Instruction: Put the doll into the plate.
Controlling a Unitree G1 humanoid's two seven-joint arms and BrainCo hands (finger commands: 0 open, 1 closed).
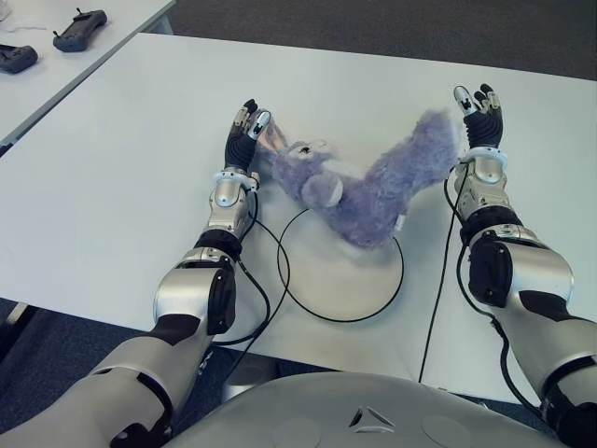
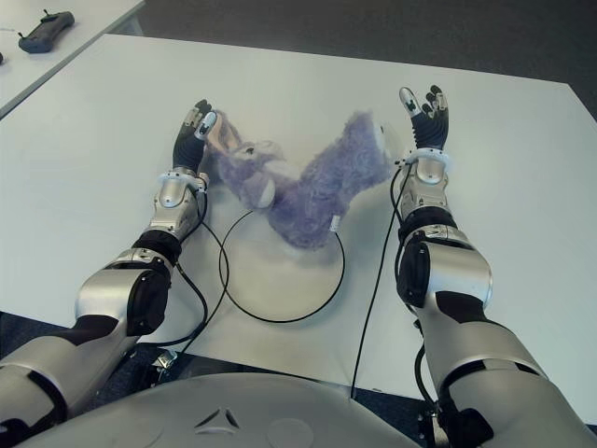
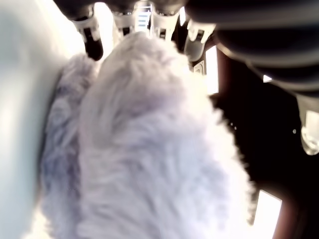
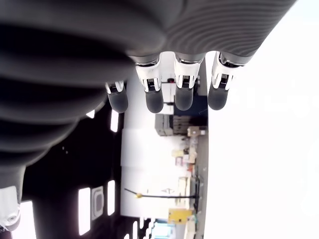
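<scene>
A purple plush doll (image 1: 364,191) lies bent in a V, its lower middle over the far part of the white, black-rimmed plate (image 1: 347,291) and both ends sticking out past the rim. My left hand (image 1: 245,131) stands at the doll's head end with its fingers straight. The left wrist view has the doll's fur (image 3: 149,149) pressed against the palm and no finger curled round it. My right hand (image 1: 478,114) is just right of the doll's other end with its fingers (image 4: 183,94) spread, and nothing is in it.
The white table (image 1: 121,187) runs well out to the left and far side. A second table at the far left carries two dark controllers (image 1: 79,28). Black cables (image 1: 266,289) trail from both wrists toward the table's near edge.
</scene>
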